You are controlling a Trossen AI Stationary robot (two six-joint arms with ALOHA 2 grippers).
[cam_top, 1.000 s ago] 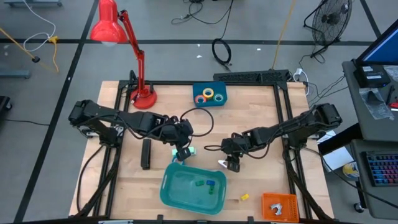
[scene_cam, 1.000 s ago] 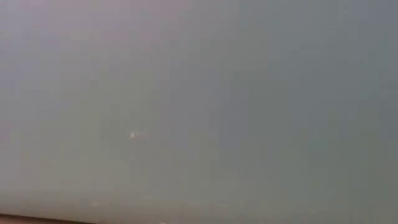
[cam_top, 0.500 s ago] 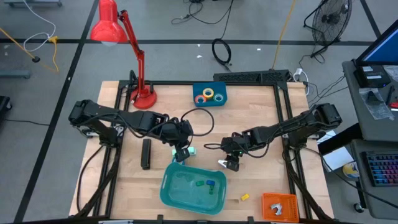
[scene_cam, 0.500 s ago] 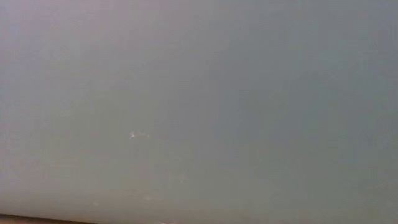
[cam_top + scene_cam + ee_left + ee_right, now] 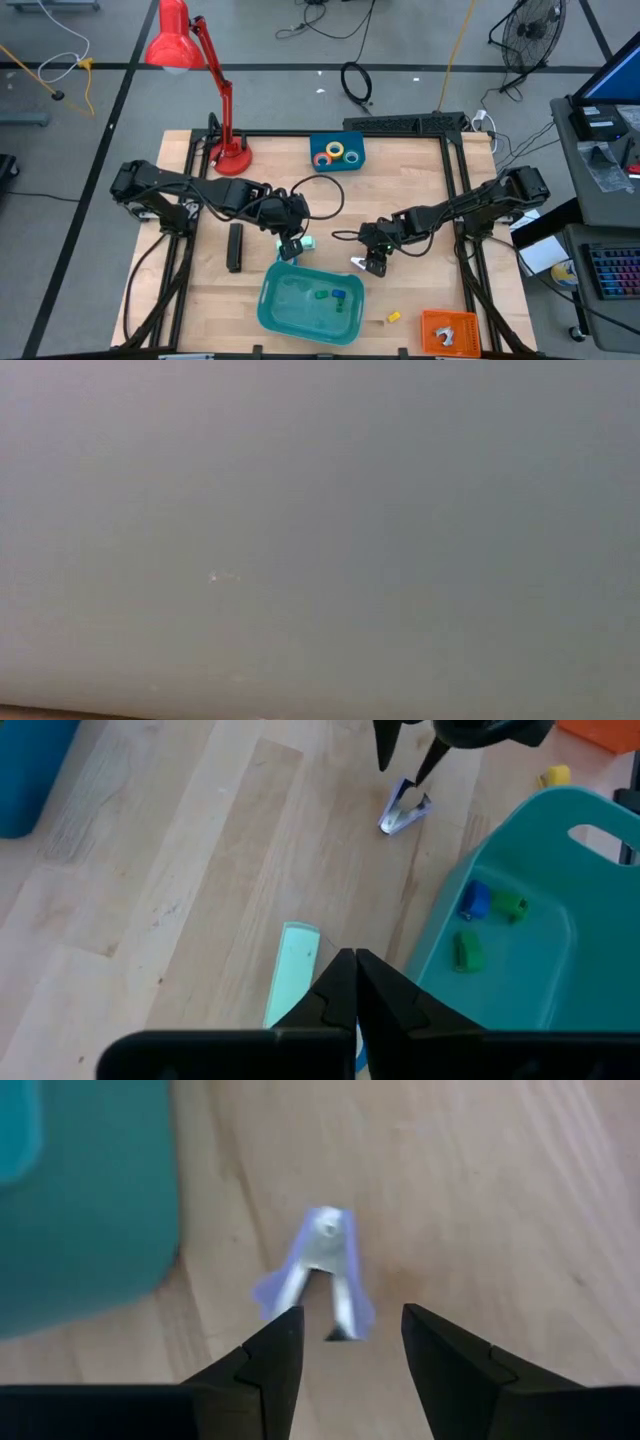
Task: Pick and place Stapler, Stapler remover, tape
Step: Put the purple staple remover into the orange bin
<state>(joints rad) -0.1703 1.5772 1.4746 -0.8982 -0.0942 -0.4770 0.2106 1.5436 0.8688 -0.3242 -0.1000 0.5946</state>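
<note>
While poised open and empty over the stapler remover (image 5: 322, 1270) beside the teal bin (image 5: 270, 300), right gripper (image 5: 345, 1345) risks nudging it aside, missing grasp.

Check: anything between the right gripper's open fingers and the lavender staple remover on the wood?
Nothing. In the right wrist view only bare wooden table separates the right gripper from the lavender staple remover; its fingers are open and apart from it.
</note>
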